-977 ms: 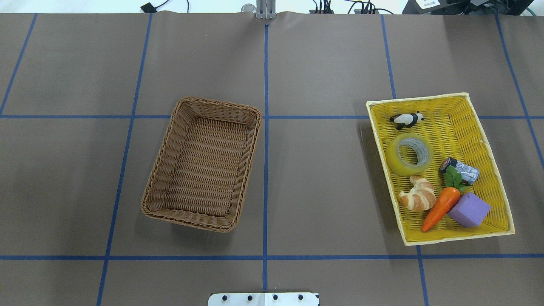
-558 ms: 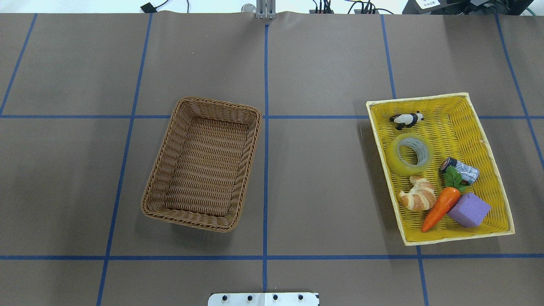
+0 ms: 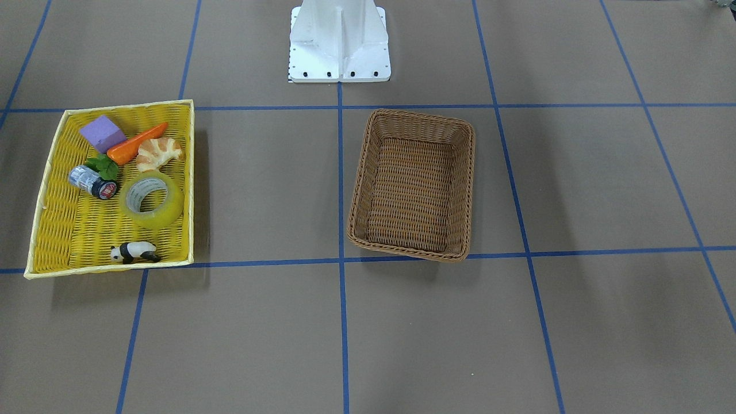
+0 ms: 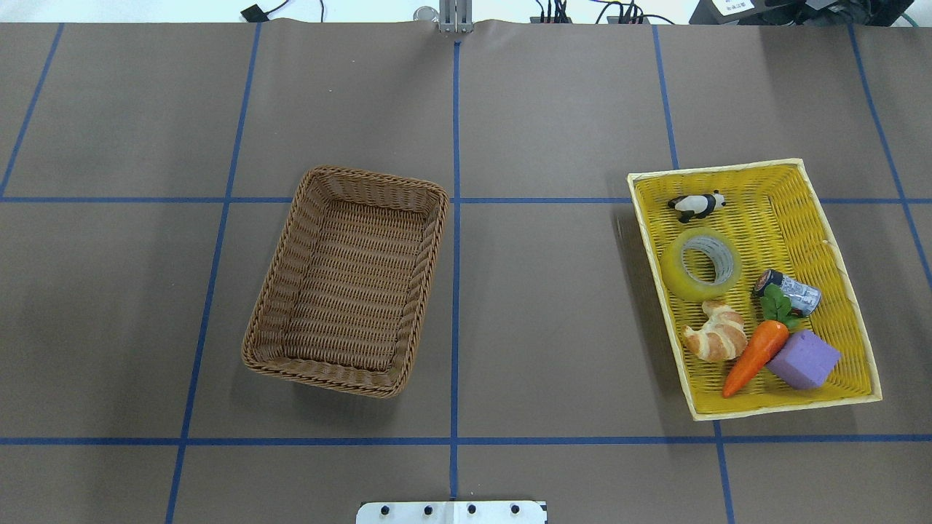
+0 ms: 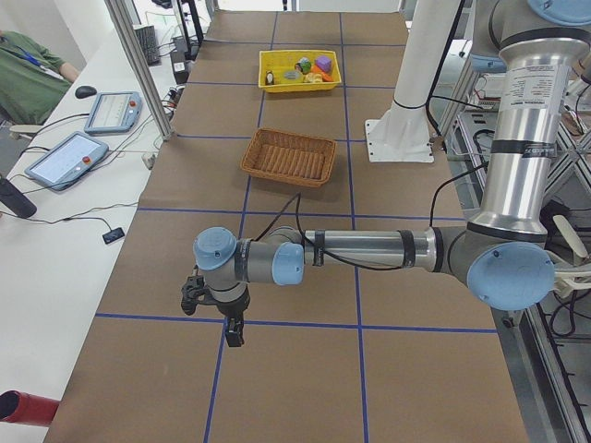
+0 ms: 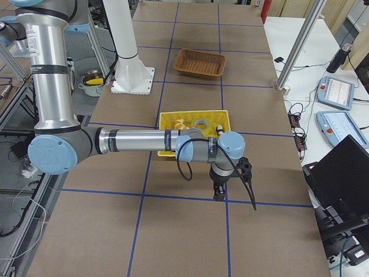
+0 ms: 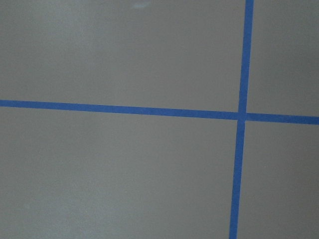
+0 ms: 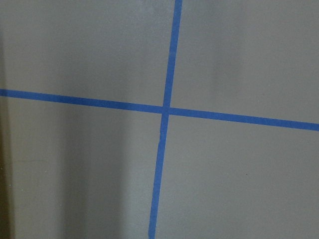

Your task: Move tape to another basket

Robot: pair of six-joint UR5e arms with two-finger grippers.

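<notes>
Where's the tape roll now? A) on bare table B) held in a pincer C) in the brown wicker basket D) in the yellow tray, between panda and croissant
D: the tape lies flat in the yellow tray, between the panda figure and the croissant.

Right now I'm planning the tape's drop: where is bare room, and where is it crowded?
The brown basket is bare inside. The table between it and the yellow tray is bare too. Crowded: the tray's robot-side half, with tape, croissant, carrot, can and purple block.
</notes>
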